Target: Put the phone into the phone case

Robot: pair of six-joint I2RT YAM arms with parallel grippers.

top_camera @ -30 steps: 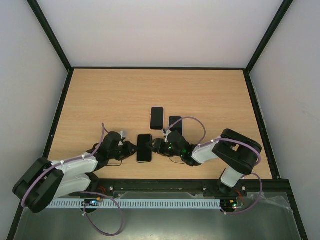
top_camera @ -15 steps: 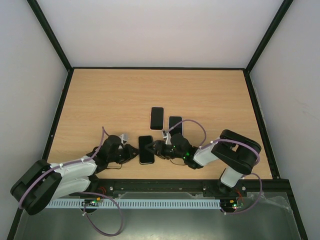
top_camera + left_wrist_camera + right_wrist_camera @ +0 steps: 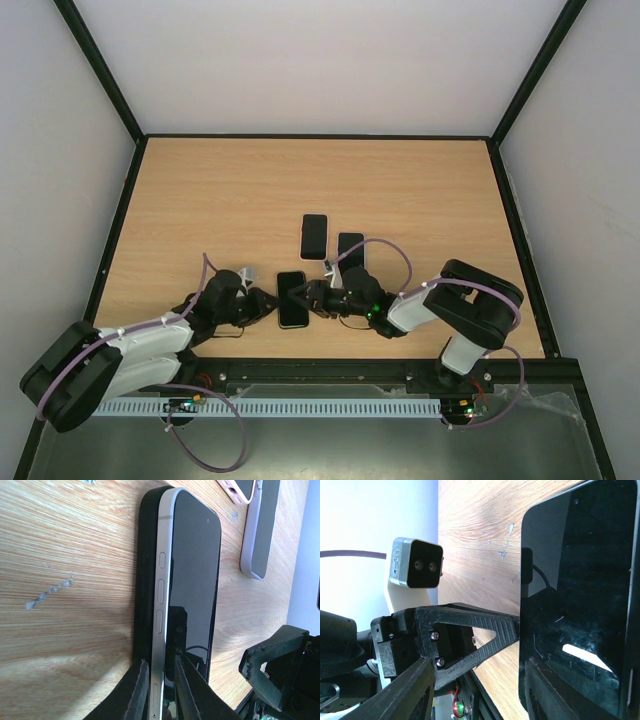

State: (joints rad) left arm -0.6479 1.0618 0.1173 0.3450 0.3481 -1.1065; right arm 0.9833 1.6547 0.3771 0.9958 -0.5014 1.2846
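Note:
The phone (image 3: 291, 297), black-screened with a silver edge (image 3: 192, 565), lies on the table half over the black phone case (image 3: 145, 575), whose wall shows along its left side. My left gripper (image 3: 268, 303) comes from the left. In the left wrist view it (image 3: 161, 692) is pinched narrowly on the phone's silver edge, one finger on the case side and one on the screen. My right gripper (image 3: 312, 294) comes from the right and stands open (image 3: 482, 695). One fingertip rests over the phone's screen (image 3: 580, 580); the other hangs off its edge.
Two more phones lie just behind: a white-edged one (image 3: 314, 236) and one in a pale case (image 3: 351, 248). The near table edge and black rail (image 3: 320, 362) run close below both arms. Black frame posts line both sides.
The left arm has slid slightly right and toward the near edge. The phone has shifted a little with it. The right gripper has risen a little and tilted, but kept its opening.

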